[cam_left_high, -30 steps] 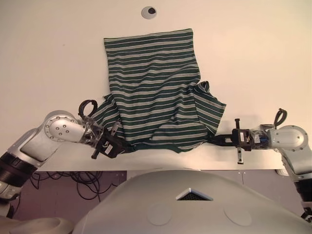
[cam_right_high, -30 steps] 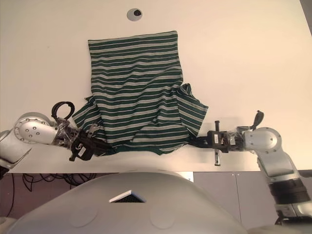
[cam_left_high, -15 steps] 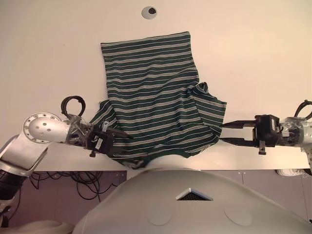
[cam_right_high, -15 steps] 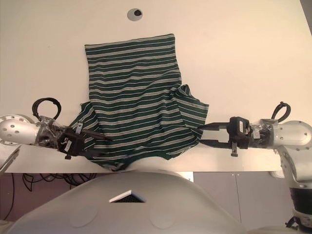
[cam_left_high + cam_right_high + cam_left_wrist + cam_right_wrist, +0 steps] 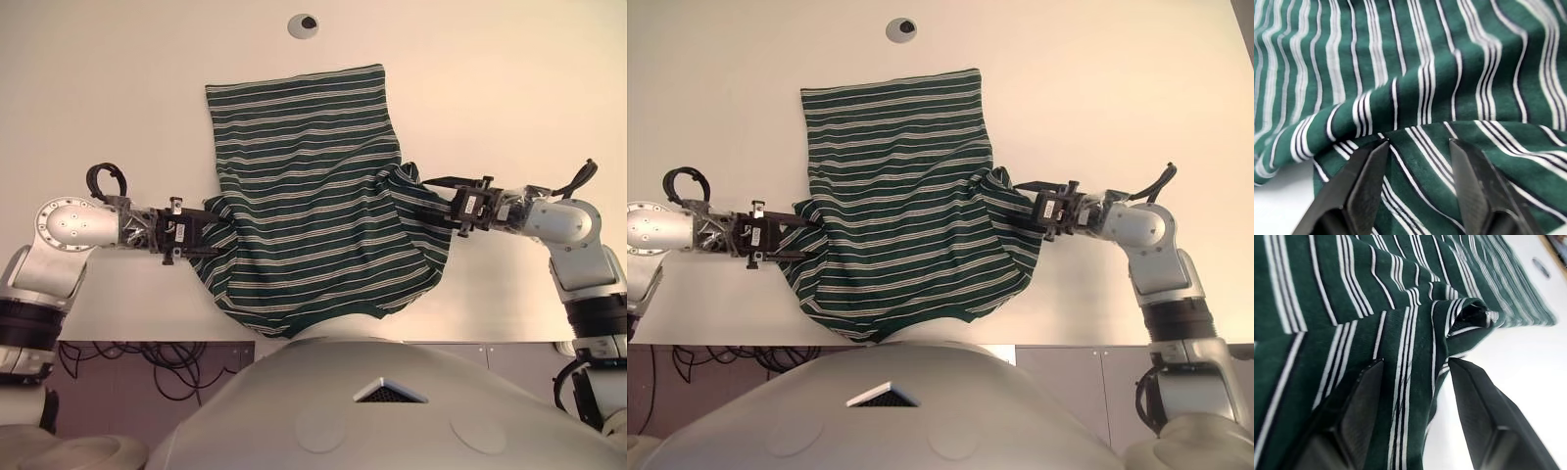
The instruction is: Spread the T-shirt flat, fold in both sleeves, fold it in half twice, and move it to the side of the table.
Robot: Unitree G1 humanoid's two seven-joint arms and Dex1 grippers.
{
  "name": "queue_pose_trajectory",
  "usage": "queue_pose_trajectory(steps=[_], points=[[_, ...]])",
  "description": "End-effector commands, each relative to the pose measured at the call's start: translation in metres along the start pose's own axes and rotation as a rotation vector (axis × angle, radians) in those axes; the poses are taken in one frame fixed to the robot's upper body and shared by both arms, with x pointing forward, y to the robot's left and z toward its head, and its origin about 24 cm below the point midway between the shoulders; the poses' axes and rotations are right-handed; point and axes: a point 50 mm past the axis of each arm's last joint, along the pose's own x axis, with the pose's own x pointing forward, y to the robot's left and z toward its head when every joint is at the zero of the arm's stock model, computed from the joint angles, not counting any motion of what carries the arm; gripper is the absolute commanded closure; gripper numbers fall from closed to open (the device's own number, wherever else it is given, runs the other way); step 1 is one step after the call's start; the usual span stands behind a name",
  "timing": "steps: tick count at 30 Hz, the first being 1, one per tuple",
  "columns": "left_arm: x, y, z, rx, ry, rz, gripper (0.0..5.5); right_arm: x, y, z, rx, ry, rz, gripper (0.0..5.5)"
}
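A green T-shirt (image 5: 309, 196) with white stripes lies on the pale table (image 5: 509, 98), its near end just short of the front edge. My left gripper (image 5: 211, 233) is at the shirt's left sleeve, open, with bunched cloth between its fingers (image 5: 1366, 181). On the other side my right gripper (image 5: 423, 196) is at the crumpled right sleeve, also open, its fingers (image 5: 1479, 401) straddling a fold of striped fabric (image 5: 1415, 323). The far hem lies flat and straight.
A round cable port (image 5: 303, 24) sits in the table beyond the shirt. Bare tabletop stretches to both sides. Cables (image 5: 167, 367) hang below the front edge on the left.
Both grippers left the shirt's near corners at the table's front edge and moved up to the sleeves. The right one opened. The shirt's near end slid close to the front edge.
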Motion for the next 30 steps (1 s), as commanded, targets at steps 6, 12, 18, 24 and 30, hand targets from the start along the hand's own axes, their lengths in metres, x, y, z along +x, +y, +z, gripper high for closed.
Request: queue_pose_trajectory(steps=[6, 12, 18, 24, 30], points=[[-0.001, -0.027, -0.031, -0.107, 0.141, -0.078, 3.29, -0.066, 0.042, -0.019, 0.197, 0.144, 0.283, 3.08], [-0.012, -0.021, -0.011, -0.096, 0.001, -0.024, 3.29, -0.056, 0.023, -0.002, 0.156, 0.014, 0.122, 3.08], [-0.038, -0.006, 0.001, -0.135, -0.188, 0.170, 3.29, -0.055, 0.019, 0.005, 0.148, -0.032, 0.059, 3.08], [-0.049, -0.018, -0.018, -0.305, -0.281, 0.249, 3.29, -0.054, 0.024, 0.009, 0.150, -0.050, 0.065, 3.08], [-0.036, -0.042, -0.047, -0.588, -0.273, 0.220, 3.29, -0.056, 0.026, 0.009, 0.153, -0.050, 0.062, 3.08]])
